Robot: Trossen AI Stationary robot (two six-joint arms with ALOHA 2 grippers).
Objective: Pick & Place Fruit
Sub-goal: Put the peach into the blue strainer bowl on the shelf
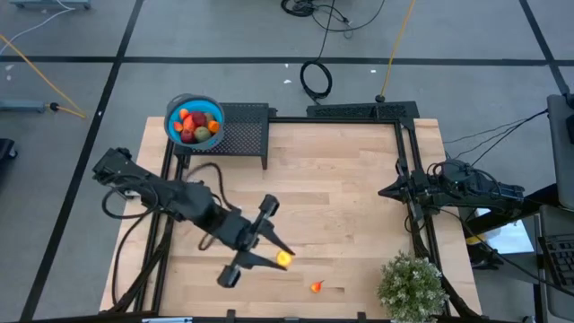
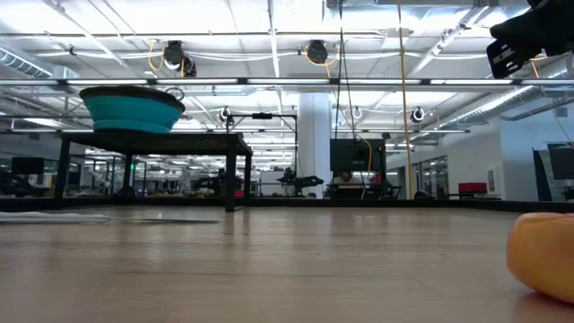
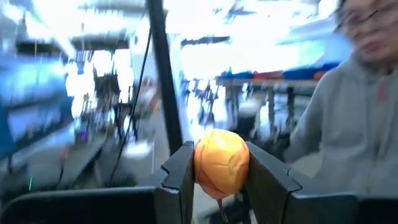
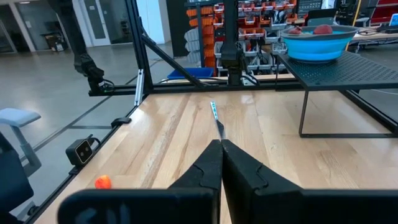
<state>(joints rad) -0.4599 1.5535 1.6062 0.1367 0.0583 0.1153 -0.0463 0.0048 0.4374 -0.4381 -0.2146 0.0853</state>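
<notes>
While clamped between left end effector point(image 3: 219, 180) fingers, orange fruit point(image 3: 221, 163) raised

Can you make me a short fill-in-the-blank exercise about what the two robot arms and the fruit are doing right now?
1. The left gripper has its fingers closed on a small ____ fruit.
2. The round blue bowl of mixed fruit sits on a black perforated metal ____.
3. One tiny orange-red fruit lies loose on the ____ table.
4. The right gripper, waiting at the table's right edge, has its fingers ____.

Missing words: orange; stand; wooden; shut
</notes>
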